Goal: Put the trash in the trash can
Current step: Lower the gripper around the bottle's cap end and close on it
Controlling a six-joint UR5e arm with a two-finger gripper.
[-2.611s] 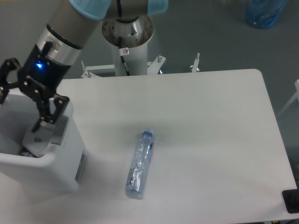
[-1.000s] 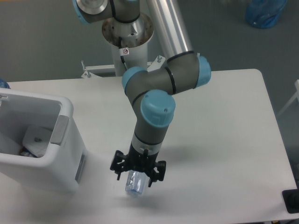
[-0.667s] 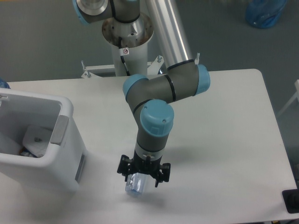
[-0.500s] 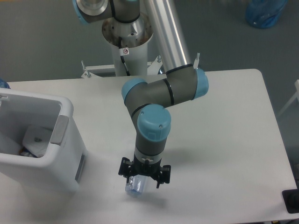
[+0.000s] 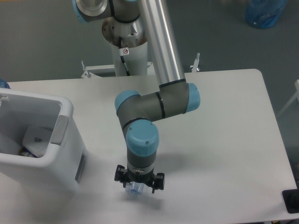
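where arm points down: end effector (image 5: 139,183) clamped on crushed water bottle (image 5: 134,188) | bottle on worktop (image 5: 219,126) | trash can (image 5: 44,154) well left

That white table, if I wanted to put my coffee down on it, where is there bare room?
The table is bare on its whole right side, from the arm to the far edge, and along the back edge by the robot's pedestal. It is crowded at the left, where the bin stands, and at the front middle, where the gripper is down over the bottle.
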